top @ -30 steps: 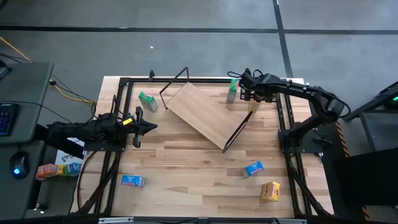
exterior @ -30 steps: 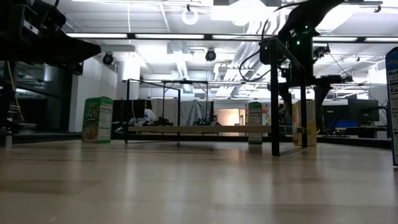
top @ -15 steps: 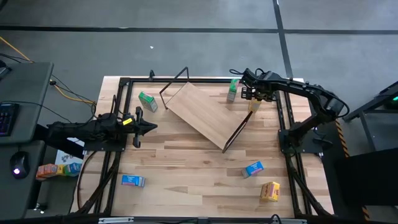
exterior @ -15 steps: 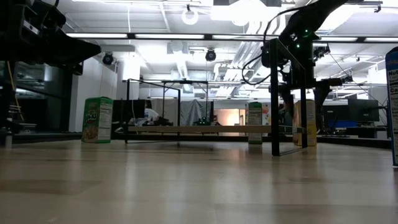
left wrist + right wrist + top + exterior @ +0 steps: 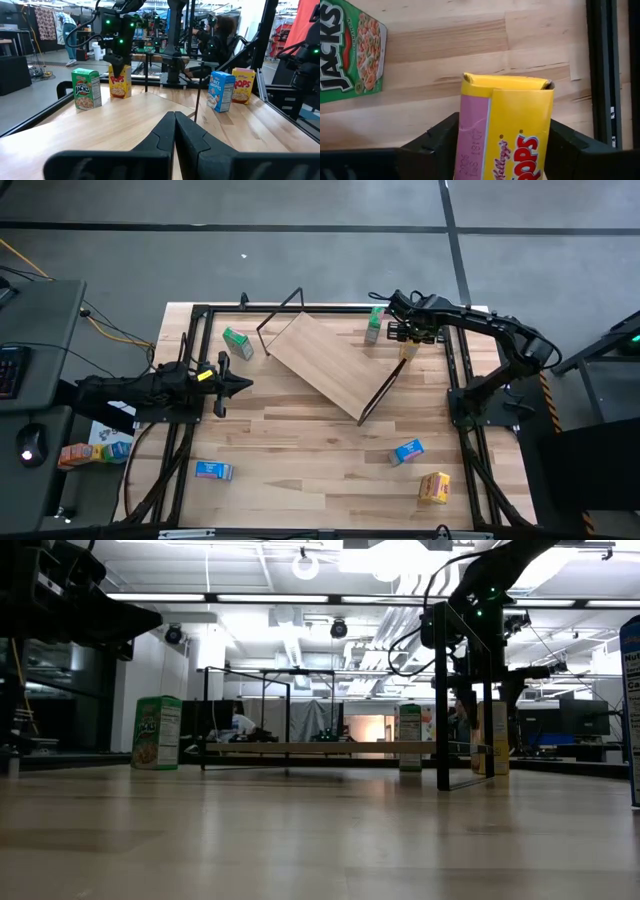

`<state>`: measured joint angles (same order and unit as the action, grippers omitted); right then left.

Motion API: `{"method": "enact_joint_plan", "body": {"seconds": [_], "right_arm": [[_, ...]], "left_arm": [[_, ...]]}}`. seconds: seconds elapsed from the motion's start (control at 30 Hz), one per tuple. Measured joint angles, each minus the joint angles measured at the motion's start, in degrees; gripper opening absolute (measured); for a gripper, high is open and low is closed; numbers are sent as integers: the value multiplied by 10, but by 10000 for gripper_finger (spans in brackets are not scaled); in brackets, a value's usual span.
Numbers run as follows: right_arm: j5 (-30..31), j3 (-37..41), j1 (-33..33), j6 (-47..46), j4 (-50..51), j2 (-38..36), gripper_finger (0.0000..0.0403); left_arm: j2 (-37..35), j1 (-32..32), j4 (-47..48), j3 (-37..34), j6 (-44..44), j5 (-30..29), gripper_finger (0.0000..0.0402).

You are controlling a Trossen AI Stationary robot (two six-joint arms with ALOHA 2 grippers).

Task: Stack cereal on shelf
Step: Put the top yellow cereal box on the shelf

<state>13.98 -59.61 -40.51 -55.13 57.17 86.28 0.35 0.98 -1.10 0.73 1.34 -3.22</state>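
Note:
The shelf (image 5: 325, 365), a light-wood board tilted on a black wire frame, stands at the table's far middle. A yellow cereal box (image 5: 515, 125) stands upright on the table by the shelf's far right corner. My right gripper (image 5: 505, 145) is over it, closing on it; it also shows in the high view (image 5: 405, 338). A green box (image 5: 374, 325) stands just left of it, and another green box (image 5: 237, 343) stands left of the shelf. My left gripper (image 5: 238, 385) is shut and empty at the table's left edge. My right gripper is closing on the yellow box between its two fingers, one on the pink narrow side (image 5: 470, 145) and one on the opposite side (image 5: 547, 145), near the box's top. The fingers come from above, pointing down. The box stands upright with its bottom on the table.
Two blue boxes (image 5: 213, 470) (image 5: 407, 451) and a second yellow box (image 5: 433, 487) lie near the table's front edge. A black frame rail (image 5: 455, 370) runs along the right side, close to the right gripper.
My right arm has stayed in place over the yellow box. The box stands where it was.

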Motion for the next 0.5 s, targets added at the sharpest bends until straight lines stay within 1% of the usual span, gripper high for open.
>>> {"method": "enact_joint_plan", "body": {"seconds": [0.33,0.5], "right_arm": [[-7,0,0,1,0,-1,174],[-7,0,0,2,3,-12,157]], "left_arm": [[0,0,0,0,0,0,0],[0,0,0,0,0,0,0]]}}
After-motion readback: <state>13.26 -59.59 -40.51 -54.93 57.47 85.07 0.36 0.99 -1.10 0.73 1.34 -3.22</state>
